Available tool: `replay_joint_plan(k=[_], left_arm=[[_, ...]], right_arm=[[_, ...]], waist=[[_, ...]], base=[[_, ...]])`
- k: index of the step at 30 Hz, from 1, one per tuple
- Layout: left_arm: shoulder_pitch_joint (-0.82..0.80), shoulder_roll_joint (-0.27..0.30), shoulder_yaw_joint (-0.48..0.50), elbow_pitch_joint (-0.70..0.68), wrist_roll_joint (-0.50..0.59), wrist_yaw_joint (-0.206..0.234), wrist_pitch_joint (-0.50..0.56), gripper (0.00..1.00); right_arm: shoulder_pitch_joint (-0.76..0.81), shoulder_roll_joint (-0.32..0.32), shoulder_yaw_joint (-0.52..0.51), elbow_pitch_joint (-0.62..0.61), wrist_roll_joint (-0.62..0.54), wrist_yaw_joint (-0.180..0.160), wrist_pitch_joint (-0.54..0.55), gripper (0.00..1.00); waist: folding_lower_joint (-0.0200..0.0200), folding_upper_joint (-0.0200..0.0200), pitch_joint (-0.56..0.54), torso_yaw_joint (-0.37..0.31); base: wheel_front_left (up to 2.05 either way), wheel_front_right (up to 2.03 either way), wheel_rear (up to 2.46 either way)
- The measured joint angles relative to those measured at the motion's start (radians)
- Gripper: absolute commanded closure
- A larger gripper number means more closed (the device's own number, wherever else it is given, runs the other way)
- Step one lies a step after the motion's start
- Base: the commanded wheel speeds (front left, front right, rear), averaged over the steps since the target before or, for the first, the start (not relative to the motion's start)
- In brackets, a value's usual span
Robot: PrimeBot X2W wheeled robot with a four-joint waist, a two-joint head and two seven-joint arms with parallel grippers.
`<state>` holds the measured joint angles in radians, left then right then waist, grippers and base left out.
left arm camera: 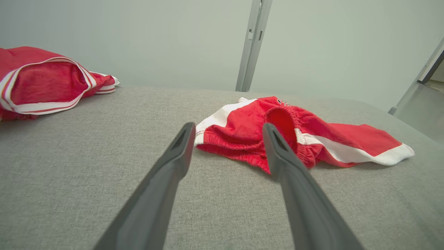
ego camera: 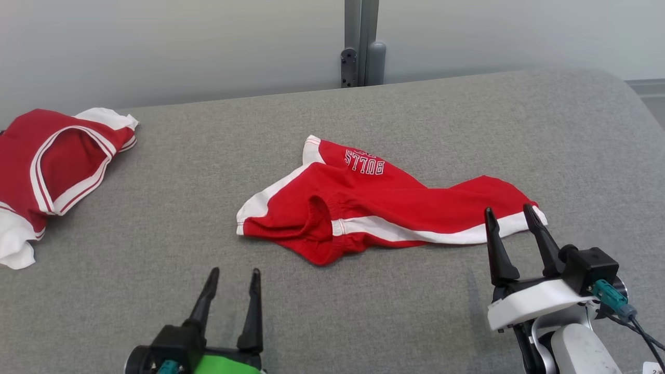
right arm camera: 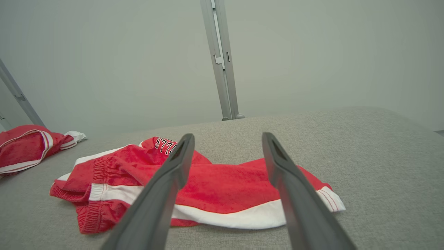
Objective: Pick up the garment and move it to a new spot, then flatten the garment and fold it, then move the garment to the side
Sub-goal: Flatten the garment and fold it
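The garment [ego camera: 384, 208] is a pair of red shorts with white stripes and "BULLS" lettering, lying crumpled in the middle of the grey padded table [ego camera: 415, 114]. It also shows in the left wrist view [left arm camera: 298, 135] and the right wrist view [right arm camera: 215, 184]. My left gripper [ego camera: 235, 272] stands open near the front edge, a short way short of the shorts' waistband, nothing between its fingers [left arm camera: 173, 163]. My right gripper [ego camera: 509, 209] is open too, its fingertips in the air above the table, short of the shorts' right leg, with the hem outside the fingers to the right.
A second red garment with white trim [ego camera: 47, 166] lies bunched at the table's far left edge. A grey post [ego camera: 361, 41] rises behind the table against a pale wall. Bare grey fabric stretches to the right of the shorts.
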<state>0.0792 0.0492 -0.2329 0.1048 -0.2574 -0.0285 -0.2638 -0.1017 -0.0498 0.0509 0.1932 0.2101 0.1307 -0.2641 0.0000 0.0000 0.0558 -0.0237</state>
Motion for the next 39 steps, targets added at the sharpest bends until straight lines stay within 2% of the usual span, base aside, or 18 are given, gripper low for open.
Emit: replay_joint_plan(k=[3,10,17,24,29,30,31,33,34,39], left_arm=[[-0.049,0.000,-0.054,0.038,-0.002,-0.025,0.022,0.00],[-0.182,-0.001,-0.150,0.139,-0.083,-0.061,0.133,0.00],[-0.289,-0.001,-0.175,0.232,-0.146,-0.070,0.184,0.00],[-0.355,-0.002,-0.180,0.297,-0.216,-0.071,0.181,0.00],[-0.386,-0.002,-0.178,0.342,-0.226,-0.064,0.167,0.00],[-0.389,-0.002,-0.177,0.346,-0.230,-0.064,0.161,0.14],[-0.393,-0.002,-0.177,0.351,-0.234,-0.063,0.157,0.51],[-0.401,-0.002,-0.178,0.358,-0.235,-0.062,0.150,0.76],[-0.404,-0.002,-0.178,0.360,-0.239,-0.060,0.143,0.98],[-0.413,-0.002,-0.185,0.372,-0.243,-0.059,0.116,1.00]], right_arm=[[-0.003,0.000,0.005,0.011,-0.005,0.000,0.000,0.00],[-0.030,0.000,0.018,0.028,-0.001,0.000,0.000,0.00],[-0.051,0.000,0.007,0.027,0.013,0.000,0.000,0.00],[-0.067,0.000,-0.002,0.023,0.026,0.000,0.000,0.00],[-0.070,0.000,-0.007,0.018,0.035,0.000,0.000,0.00],[-0.070,0.000,-0.008,0.017,0.036,0.000,0.000,0.00],[-0.070,0.000,-0.010,0.017,0.037,0.000,0.000,0.00],[-0.070,0.000,-0.013,0.016,0.037,0.000,0.000,0.00],[-0.070,0.000,-0.015,0.016,0.038,0.000,0.000,0.00],[-0.071,0.000,-0.026,0.015,0.041,0.000,0.000,0.00]], waist=[[0.0000,0.0000,0.010,-0.008],[0.0000,0.0000,0.038,-0.046],[0.0000,0.0000,0.079,-0.100],[0.0000,0.0000,0.123,-0.151],[0.0000,0.0000,0.145,-0.179],[0.0000,0.0000,0.147,-0.182],[0.0000,0.0000,0.150,-0.186],[0.0000,0.0000,0.154,-0.189],[0.0000,0.0000,0.154,-0.189],[0.0000,0.0000,0.152,-0.182]], base=[[0.00,0.00,0.00],[0.00,0.00,0.00],[0.00,0.00,0.00],[0.00,0.00,0.00],[0.00,0.00,0.00],[0.00,0.00,0.00],[0.00,0.00,0.00],[0.00,0.00,0.00],[0.00,0.00,0.00],[0.00,0.00,0.00]])
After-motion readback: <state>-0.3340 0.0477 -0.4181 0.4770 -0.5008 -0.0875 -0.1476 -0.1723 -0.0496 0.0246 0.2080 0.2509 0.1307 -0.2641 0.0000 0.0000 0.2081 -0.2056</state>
